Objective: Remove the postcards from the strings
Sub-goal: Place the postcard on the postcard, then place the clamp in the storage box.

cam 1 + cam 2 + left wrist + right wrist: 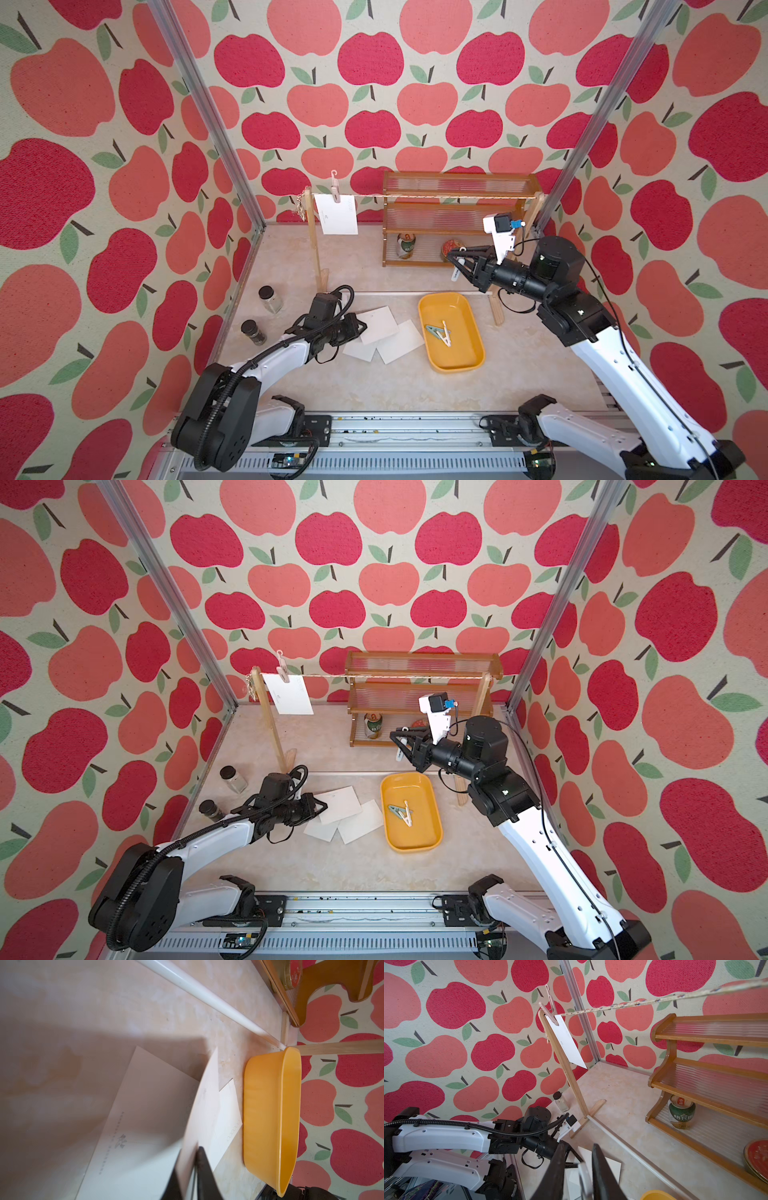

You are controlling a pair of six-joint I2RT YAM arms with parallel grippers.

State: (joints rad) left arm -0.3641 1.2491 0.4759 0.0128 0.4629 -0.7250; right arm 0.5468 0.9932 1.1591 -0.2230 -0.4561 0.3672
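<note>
The postcards (379, 325) number four. One has its edge between the jaws of the left gripper (190, 1152). The jaws stand narrow, and whether they pinch the card or only flank it cannot be told. That card overlaps two more lying flat on the table (407, 395), left of centre and just beside the yellow tray (465, 355). The fourth (337, 216) hangs from the string (436, 195) close to the left post (312, 241), pinned by a pink clothespin (335, 188).

The right gripper (579, 1147), raised near the right post (497, 309), is clamped on a white clothespin (455, 272). Two more clothespins (440, 332) lie in the tray, making four in all. Two dark-lidded jars (271, 299) stand by the table's left edge. A three-tier shelf (457, 183) at the back edge carries two cans on its lowest tier. The green can (681, 1113) bears white Chinese characters.

One flat card shows a dark brush character and a line of print too small to read. Another shows a row of small circles. The string runs bare from the hanging card to the right post, and the table's front strip lies open.
</note>
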